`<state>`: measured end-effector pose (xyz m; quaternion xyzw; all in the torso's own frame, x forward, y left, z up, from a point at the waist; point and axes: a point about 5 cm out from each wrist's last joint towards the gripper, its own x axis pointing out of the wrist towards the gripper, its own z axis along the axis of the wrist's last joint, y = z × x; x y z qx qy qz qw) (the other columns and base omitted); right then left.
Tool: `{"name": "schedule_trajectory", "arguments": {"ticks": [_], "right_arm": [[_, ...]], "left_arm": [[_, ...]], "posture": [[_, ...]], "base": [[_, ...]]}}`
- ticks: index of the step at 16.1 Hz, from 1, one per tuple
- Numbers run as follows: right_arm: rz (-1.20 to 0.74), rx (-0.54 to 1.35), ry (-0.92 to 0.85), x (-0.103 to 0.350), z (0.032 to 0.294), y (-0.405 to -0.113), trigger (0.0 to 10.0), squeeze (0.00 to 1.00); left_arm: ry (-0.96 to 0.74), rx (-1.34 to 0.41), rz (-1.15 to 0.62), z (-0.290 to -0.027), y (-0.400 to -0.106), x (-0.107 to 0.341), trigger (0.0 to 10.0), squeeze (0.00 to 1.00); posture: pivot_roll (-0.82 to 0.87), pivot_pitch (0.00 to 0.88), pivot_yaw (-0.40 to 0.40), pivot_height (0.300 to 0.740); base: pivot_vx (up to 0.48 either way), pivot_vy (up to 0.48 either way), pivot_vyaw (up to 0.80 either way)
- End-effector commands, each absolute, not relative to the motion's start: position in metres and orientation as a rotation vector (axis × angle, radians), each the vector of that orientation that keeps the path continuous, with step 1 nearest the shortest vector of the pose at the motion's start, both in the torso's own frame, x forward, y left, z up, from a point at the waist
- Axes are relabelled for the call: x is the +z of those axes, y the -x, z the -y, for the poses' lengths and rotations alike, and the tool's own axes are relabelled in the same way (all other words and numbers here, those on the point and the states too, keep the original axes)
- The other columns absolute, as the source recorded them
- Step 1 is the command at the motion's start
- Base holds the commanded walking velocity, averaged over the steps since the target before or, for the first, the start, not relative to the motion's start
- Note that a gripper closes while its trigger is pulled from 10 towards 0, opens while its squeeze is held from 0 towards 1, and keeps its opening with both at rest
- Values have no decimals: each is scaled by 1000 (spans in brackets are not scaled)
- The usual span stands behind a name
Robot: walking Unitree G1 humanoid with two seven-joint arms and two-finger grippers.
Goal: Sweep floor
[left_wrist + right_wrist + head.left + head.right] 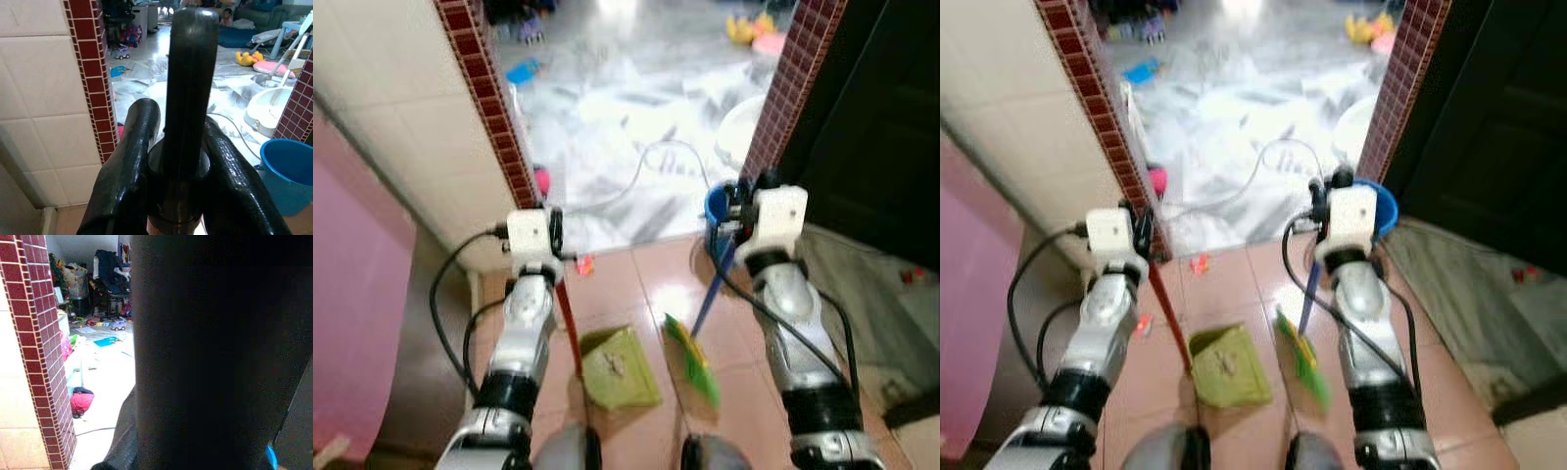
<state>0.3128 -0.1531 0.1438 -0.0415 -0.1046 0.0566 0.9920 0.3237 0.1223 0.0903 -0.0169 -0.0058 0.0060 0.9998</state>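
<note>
A green dustpan (619, 370) lies on the pinkish tiled floor between my arms. Its red handle (568, 315) rises to my left gripper (556, 235), which is shut on it. In the left wrist view both black fingers (132, 161) clasp the handle's dark top end (188, 88). Just right of the dustpan, a broom with green bristles (695, 360) rests on the floor. Its blue handle (710, 294) leads up into my right gripper (736, 208), shut on it. A small red scrap (584, 262) lies near the doorway threshold.
I face a doorway framed by red-brick tile posts (499, 117) (793, 88). A blue bucket (1383, 208) stands by the right post. Beyond are a marble floor with a cable (646, 166), a white basin (266, 110) and toys (244, 58). A pink panel (352, 284) is left and a dark door (881, 127) right.
</note>
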Motion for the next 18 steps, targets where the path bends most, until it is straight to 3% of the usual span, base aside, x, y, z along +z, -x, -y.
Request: {"name": "schedule_trajectory", "arguments": {"ticks": [1,14,18], "right_arm": [[220,107,92,147,154,-314,10000,0],[186,93,88,142,161,-311,10000,0],[169,69,177,141,165,-312,10000,0]], "left_arm": [[29,6,2,-123,-324,90,10000,0],[37,3,-7,-121,-324,92,10000,0],[32,-6,-16,-119,-322,89,10000,0]], "posture": [[-47,0,61,740],[-67,0,58,740],[-68,0,55,740]], "base": [[-289,0,0],[-312,0,-710],[-137,0,0]]}}
